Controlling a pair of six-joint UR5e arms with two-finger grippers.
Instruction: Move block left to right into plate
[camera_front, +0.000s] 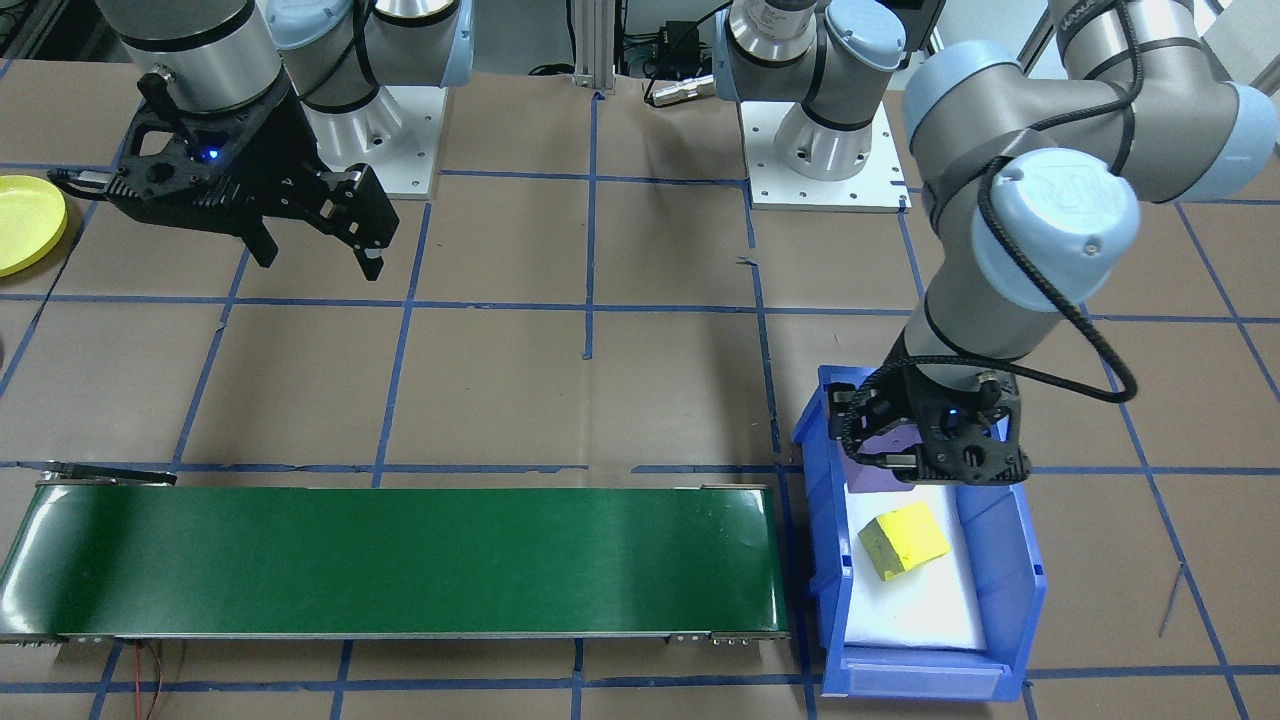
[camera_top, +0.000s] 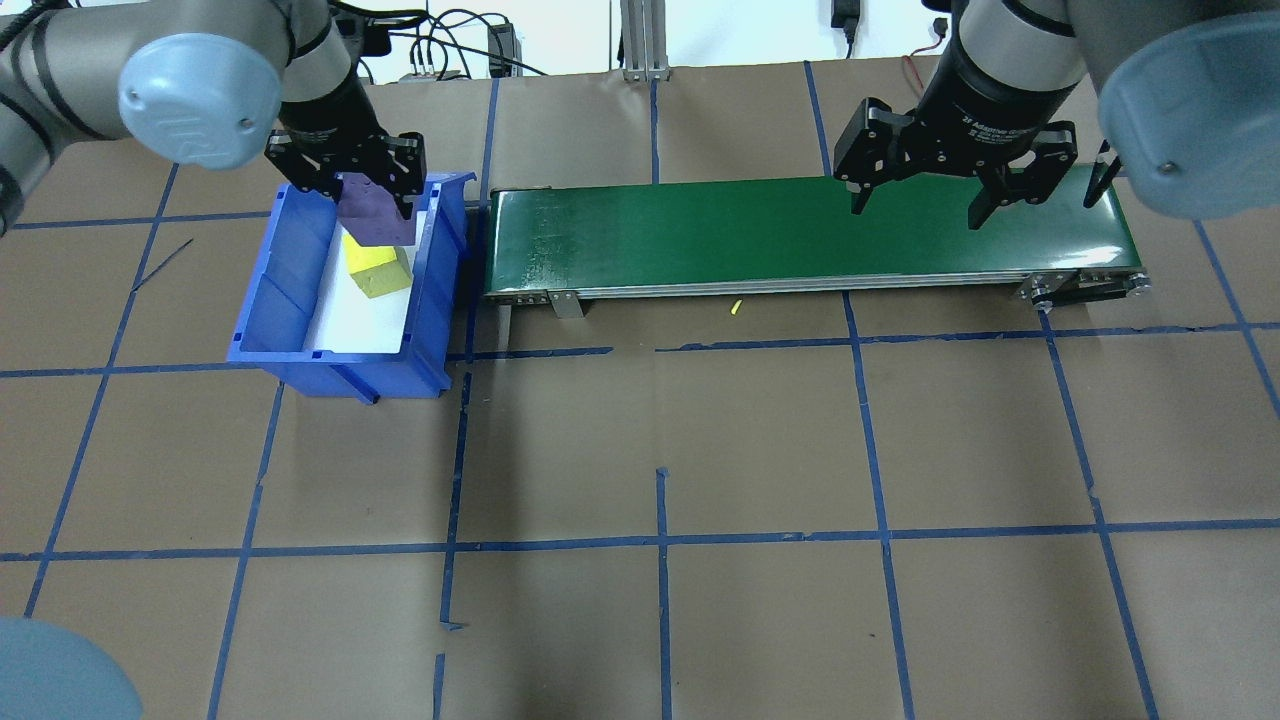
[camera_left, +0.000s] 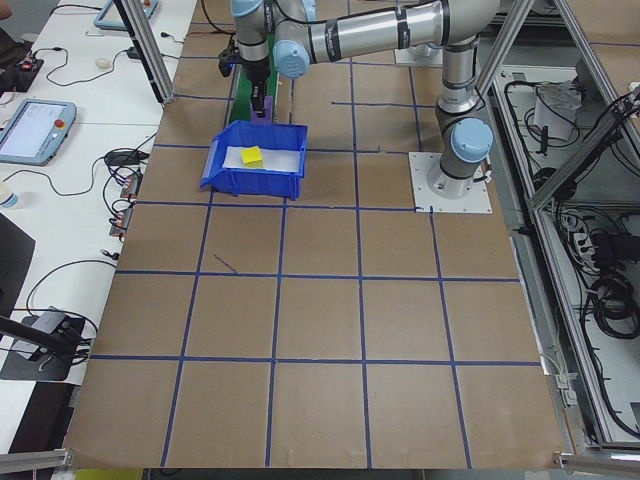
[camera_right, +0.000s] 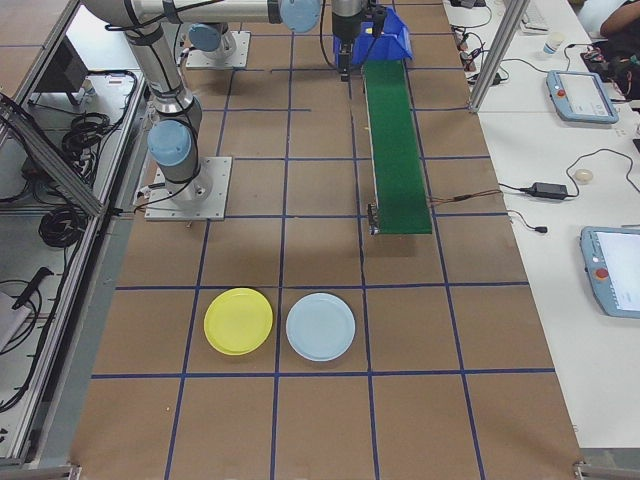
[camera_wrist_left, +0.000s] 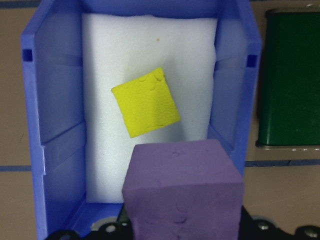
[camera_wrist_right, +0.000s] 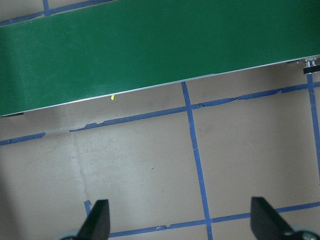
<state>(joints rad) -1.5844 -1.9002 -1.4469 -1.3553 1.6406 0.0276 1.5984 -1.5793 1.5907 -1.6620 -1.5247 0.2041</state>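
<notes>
My left gripper (camera_top: 362, 197) is shut on a purple foam block (camera_top: 375, 215), held above the far end of a blue bin (camera_top: 270, 300). In the left wrist view the purple block (camera_wrist_left: 182, 190) fills the bottom centre. A yellow block (camera_wrist_left: 145, 102) lies tilted on the white foam pad inside the bin, also seen as the yellow block (camera_front: 903, 540). My right gripper (camera_top: 916, 212) hangs open and empty over the table beside the green conveyor (camera_top: 800, 235). The yellow plate (camera_right: 238, 320) lies on the table far to my right, cut by the edge as the yellow plate (camera_front: 25, 222).
A light-blue plate (camera_right: 320, 326) sits beside the yellow one. The conveyor (camera_front: 400, 560) runs from the bin's side toward the right. Blue tape lines grid the brown table. A small yellow crumb (camera_top: 735, 308) lies in front of the belt.
</notes>
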